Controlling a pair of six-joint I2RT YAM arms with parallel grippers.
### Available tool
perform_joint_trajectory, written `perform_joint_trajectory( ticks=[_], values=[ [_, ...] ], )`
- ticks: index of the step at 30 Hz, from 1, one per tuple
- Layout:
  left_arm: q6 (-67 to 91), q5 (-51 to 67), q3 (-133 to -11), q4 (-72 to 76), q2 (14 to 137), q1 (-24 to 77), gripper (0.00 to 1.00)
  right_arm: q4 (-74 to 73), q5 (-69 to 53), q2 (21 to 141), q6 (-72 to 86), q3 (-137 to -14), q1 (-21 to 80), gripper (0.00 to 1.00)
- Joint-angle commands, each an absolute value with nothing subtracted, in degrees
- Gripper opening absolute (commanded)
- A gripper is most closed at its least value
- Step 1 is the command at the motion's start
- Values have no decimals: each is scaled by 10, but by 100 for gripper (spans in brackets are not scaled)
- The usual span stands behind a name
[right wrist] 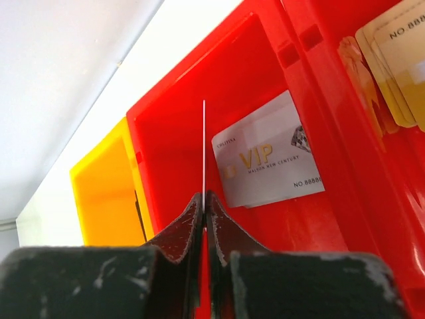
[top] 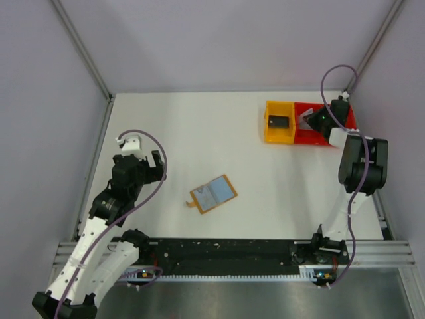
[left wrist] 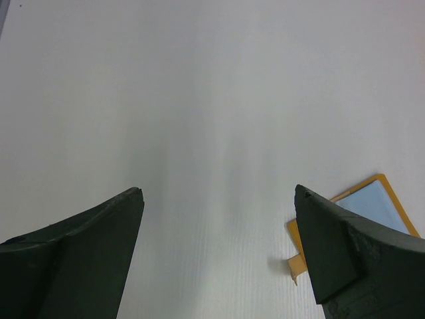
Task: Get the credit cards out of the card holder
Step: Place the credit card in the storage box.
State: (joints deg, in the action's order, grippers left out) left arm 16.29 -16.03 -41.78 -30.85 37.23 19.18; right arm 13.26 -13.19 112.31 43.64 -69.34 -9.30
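**Overhead view.** The left hand (top: 141, 161) hangs over the near-left part of the white tabletop (top: 199, 126), well apart from the card holder (top: 212, 194). The card holder lies opened flat near the middle of the tabletop with its grey-blue inner face up and a tan border around it. Whether cards remain in it cannot be told. At the far right, the right hand (top: 312, 119) is over a red tray (top: 305, 138). This tray stands touching a yellow tray (top: 272, 134), which holds a black card (top: 279, 121).

**Left wrist view.** The left hand (left wrist: 218, 193) is spread wide, holds nothing and touches nothing, with bare tabletop between its fingers (left wrist: 86, 246). The card holder (left wrist: 372, 203) shows partly, behind the right-side finger.

**Right wrist view.** The right hand (right wrist: 202, 197) is pressed together, pinching a thin card (right wrist: 204, 146) that is seen edge-on as a pale upright line. It is held above a compartment of the red tray (right wrist: 199, 86). A silver card (right wrist: 269, 159) marked "VIP" lies flat in this compartment. Gold cards (right wrist: 398, 60) lie in the next compartment, and the yellow tray (right wrist: 99, 199) is on the other side
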Motion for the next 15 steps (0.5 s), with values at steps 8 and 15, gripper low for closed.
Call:
perform_joint_trajectory(
  ticks=[8,15],
  values=[
    [155,-177,-415,-294,357,192,99,121,-113,1133,454,-734,-78,31],
    [156,-181,-411,-293,341,192,99,63,-73,1067,409,-715,-75,54]
  ],
)
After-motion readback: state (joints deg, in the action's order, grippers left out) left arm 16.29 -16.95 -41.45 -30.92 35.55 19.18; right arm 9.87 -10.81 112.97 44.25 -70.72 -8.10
